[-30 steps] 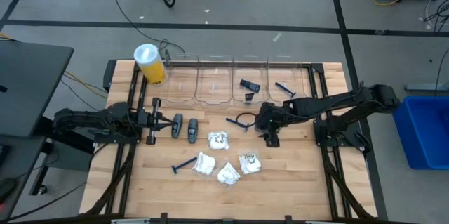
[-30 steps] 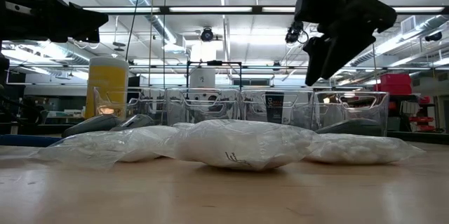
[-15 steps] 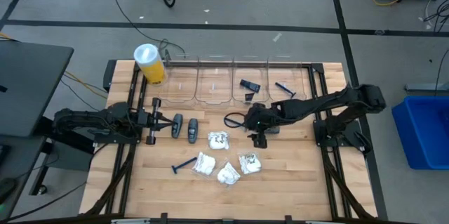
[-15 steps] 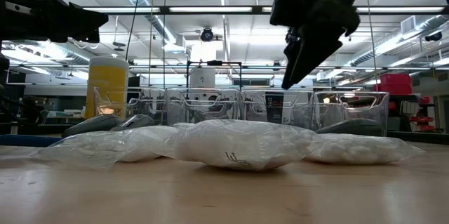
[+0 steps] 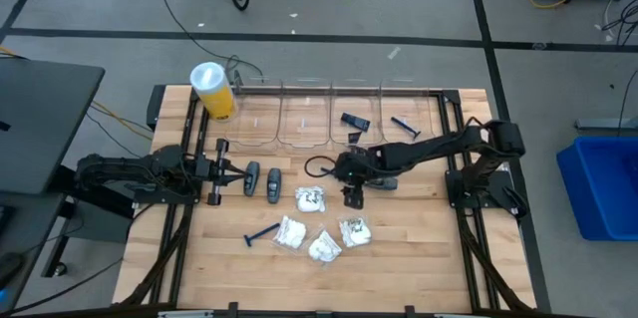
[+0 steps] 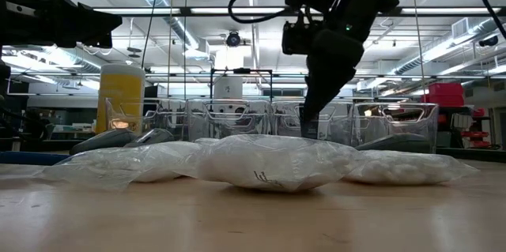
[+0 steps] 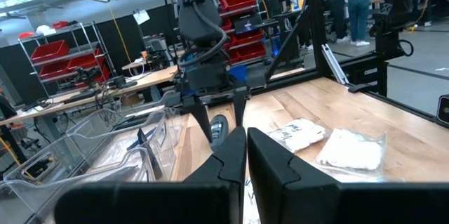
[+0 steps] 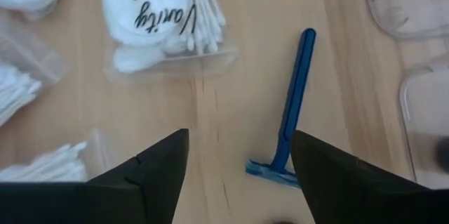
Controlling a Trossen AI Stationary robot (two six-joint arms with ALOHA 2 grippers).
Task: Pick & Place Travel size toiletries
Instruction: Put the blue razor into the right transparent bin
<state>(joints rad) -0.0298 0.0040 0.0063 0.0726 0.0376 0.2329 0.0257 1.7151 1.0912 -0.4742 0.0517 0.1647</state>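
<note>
Beside the two dark grey pieces (image 5: 263, 180) waits the left gripper (image 5: 233, 171), fingers pressed together and empty. Mid-table, the right gripper (image 5: 348, 195) hangs spread wide, empty, a blue razor (image 8: 289, 115) just beyond its fingertips (image 8: 163, 162), apparently targeted.

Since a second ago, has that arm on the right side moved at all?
Yes. In the high view the right gripper has swung left, away from the table's right edge, and now hangs open near the white packet and a blue razor.
</note>
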